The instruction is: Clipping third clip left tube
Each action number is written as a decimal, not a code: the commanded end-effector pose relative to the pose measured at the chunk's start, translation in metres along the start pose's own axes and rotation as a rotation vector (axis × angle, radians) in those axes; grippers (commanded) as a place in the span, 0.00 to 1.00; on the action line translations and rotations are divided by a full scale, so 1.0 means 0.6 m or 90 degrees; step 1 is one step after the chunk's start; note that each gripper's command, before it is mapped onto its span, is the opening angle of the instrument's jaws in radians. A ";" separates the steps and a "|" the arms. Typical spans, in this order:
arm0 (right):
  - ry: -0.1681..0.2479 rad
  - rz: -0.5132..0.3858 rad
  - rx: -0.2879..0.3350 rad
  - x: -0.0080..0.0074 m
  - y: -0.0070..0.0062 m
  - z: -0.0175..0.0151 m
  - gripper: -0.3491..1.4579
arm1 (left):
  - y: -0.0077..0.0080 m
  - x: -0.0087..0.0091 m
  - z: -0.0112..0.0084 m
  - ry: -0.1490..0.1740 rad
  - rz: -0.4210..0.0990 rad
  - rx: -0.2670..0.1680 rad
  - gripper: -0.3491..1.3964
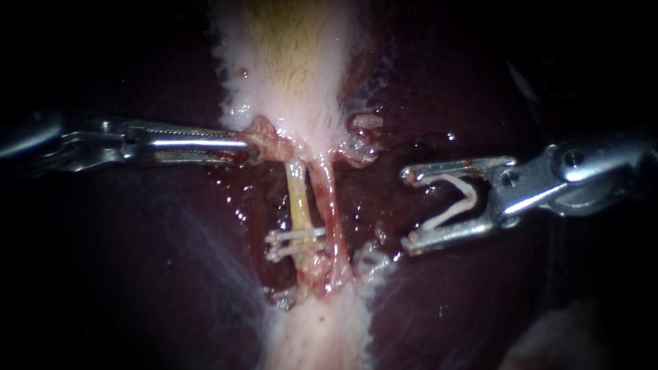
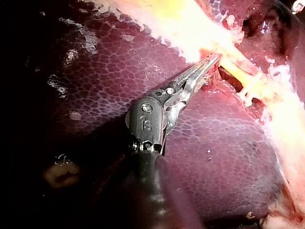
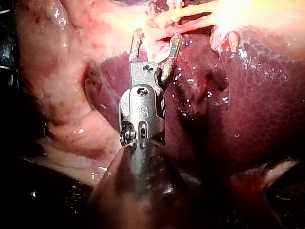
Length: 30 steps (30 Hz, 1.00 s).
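My left instrument (image 1: pixel 250 149) clamps pink tissue (image 1: pixel 272 140) below the pale gallbladder (image 1: pixel 295 62), presumably tensioning the yellowish left tube (image 1: pixel 297 195), which bears two white clips (image 1: pixel 295 243). My right instrument (image 1: pixel 408 209) grips a white V-shaped clip (image 1: pixel 458 202), well apart from it.

Polished metal gleams on the left instrument (image 1: pixel 240 146), its jaws ridged with fine teeth. It gleams too on the right instrument (image 1: pixel 408 209), whose smooth, shiny jaws carry a matt white clip (image 1: pixel 458 200) that looks like plastic. Behind the left jaws, the grey metal wrist housing (image 2: pixel 145 123) has a dull sheen. Two more white clips (image 1: pixel 296 241) of the same look sit on the waxy, pale yellow left tube (image 1: pixel 297 192). The liver (image 1: pixel 137 274) is dark, wet and glossy, finely mottled up close. The pale tissue (image 1: pixel 295 62) is soft, with ragged, fuzzy edges.
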 end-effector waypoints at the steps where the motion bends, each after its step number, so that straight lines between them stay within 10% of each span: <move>1: 0.000 0.000 0.000 0.0000 0.0000 0.0000 0.46 | 0.0000 0.0001 0.0000 0.000 0.000 0.000 0.00; 18: 0.000 0.002 -0.003 0.0000 0.0000 0.0000 0.46 | 0.0015 0.0111 -0.0150 0.036 -0.010 0.020 0.00; 30: -0.001 0.003 -0.005 0.0005 0.0003 0.0012 0.47 | 0.0043 0.0130 -0.0162 0.047 -0.005 0.021 0.00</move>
